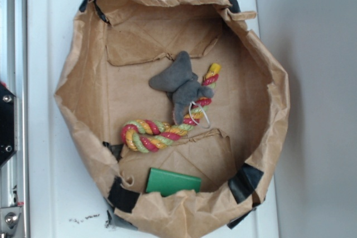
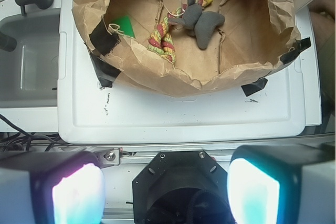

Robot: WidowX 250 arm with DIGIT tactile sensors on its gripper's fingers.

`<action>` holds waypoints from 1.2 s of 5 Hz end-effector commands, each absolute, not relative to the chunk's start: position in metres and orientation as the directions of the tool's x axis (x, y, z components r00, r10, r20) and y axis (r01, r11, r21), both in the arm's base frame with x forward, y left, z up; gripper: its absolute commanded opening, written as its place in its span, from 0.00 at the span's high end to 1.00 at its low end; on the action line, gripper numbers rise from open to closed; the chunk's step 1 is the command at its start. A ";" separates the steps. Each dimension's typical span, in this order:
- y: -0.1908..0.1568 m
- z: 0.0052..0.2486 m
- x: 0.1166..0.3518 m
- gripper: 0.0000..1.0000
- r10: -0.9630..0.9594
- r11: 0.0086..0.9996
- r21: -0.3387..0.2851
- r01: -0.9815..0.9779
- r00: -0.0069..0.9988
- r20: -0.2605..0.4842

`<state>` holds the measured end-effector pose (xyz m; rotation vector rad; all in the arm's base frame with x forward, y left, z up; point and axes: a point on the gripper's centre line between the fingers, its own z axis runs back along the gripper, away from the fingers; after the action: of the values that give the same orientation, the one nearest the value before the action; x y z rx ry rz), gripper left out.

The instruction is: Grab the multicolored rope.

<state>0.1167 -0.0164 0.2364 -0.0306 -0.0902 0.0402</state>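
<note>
Inside a brown paper basin (image 1: 83,82), the multicolored rope (image 1: 162,129) runs diagonally, looped end lower left, while the gripper (image 2: 167,192) hangs spread, grasping nothing.

No readable text, labels, brands or numbers in either of my views. Checked the green card (image 1: 172,182) inside the paper basket (image 1: 83,71): blank face. Dark specks on the white lid (image 1: 50,204) just outside the basket's rim are smudges, not lettering.
</note>
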 end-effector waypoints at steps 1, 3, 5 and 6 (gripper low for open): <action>-0.016 0.236 0.117 0.00 0.042 0.999 -0.032 -0.039 0.995 0.089; -0.036 0.226 0.184 0.00 0.054 0.993 -0.106 -0.044 0.994 0.094; -0.011 0.199 0.233 0.00 0.051 0.996 -0.086 -0.040 0.989 0.136; -0.011 0.199 0.233 0.00 0.051 0.996 -0.086 -0.040 0.989 0.136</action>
<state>0.2284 -0.0106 0.1846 -0.0728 -0.0864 0.0445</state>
